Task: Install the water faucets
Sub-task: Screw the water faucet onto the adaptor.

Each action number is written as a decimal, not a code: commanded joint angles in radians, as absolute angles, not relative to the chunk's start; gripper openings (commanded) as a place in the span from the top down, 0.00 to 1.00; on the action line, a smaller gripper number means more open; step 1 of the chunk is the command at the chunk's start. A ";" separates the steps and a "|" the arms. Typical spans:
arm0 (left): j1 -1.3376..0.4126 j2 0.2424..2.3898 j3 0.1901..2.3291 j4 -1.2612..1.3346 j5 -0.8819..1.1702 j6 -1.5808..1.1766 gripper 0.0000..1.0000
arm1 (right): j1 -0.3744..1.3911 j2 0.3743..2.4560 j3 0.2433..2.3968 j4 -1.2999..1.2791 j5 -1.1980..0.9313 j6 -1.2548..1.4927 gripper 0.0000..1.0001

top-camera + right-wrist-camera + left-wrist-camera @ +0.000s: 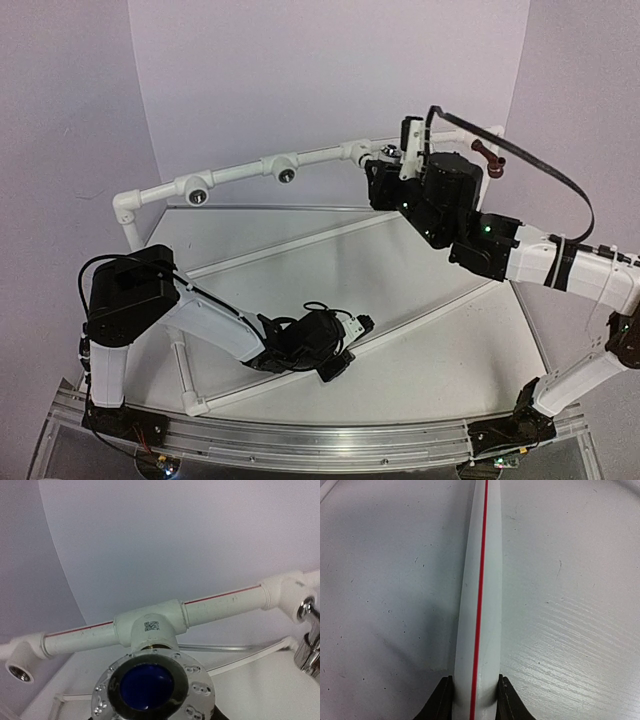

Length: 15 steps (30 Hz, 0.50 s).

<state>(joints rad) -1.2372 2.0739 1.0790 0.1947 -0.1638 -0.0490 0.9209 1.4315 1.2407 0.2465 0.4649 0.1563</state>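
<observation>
Between the fingers of the left end effector (475, 697), a white pipe (487, 580) with a red stripe is clamped, close over the worktop (570, 630). Directly ahead of the right end effector (384, 165), a silver faucet (152, 685) with a blue-centred handwheel sits at a tee socket (150, 625). Whether this end effector is gripping cannot be determined. Further right, a red-brown faucet (488, 158) stands near the end of the pipe frame (240, 175).

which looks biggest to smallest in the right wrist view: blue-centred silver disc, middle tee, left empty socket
1. blue-centred silver disc, though it sits nearest the camera, which inflates it, and the frame crops it
2. middle tee
3. left empty socket
</observation>
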 commanded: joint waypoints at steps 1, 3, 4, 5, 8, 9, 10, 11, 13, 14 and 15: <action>-1.227 2.222 0.983 -0.131 -0.145 -0.201 1.00 | 0.862 1.354 1.147 0.246 0.542 0.866 0.87; -1.227 2.221 0.983 -0.130 -0.144 -0.200 1.00 | 0.857 1.339 1.120 0.254 0.507 1.068 0.89; -1.227 2.221 0.983 -0.130 -0.143 -0.200 1.00 | 0.857 1.337 1.114 0.270 0.486 1.128 0.90; -1.228 2.221 0.983 -0.130 -0.143 -0.199 1.00 | 0.857 1.339 1.116 0.289 0.457 1.168 0.90; -1.227 2.221 0.983 -0.130 -0.143 -0.199 1.00 | 0.856 1.350 1.158 0.298 0.401 1.186 0.85; -1.226 2.221 0.982 -0.130 -0.144 -0.199 1.00 | 0.856 1.351 1.171 0.298 0.389 1.167 0.81; -1.228 2.221 0.983 -0.130 -0.144 -0.199 1.00 | 0.856 1.349 1.182 0.298 0.380 1.150 0.75; -1.227 2.221 0.982 -0.130 -0.145 -0.199 1.00 | 0.856 1.345 1.187 0.298 0.368 1.121 0.70; -1.227 2.221 0.981 -0.129 -0.145 -0.200 1.00 | 0.856 1.333 1.193 0.291 0.325 1.043 0.61; -1.227 2.221 0.979 -0.129 -0.145 -0.201 1.00 | 0.856 1.325 1.201 0.271 0.303 0.994 0.57; -1.227 2.221 0.978 -0.129 -0.145 -0.201 1.00 | 0.856 1.316 1.216 0.237 0.283 0.958 0.53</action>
<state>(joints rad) -1.2369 2.0750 1.0787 0.1997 -0.1604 -0.0494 0.8626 1.3757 1.1521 0.3043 0.3322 1.0527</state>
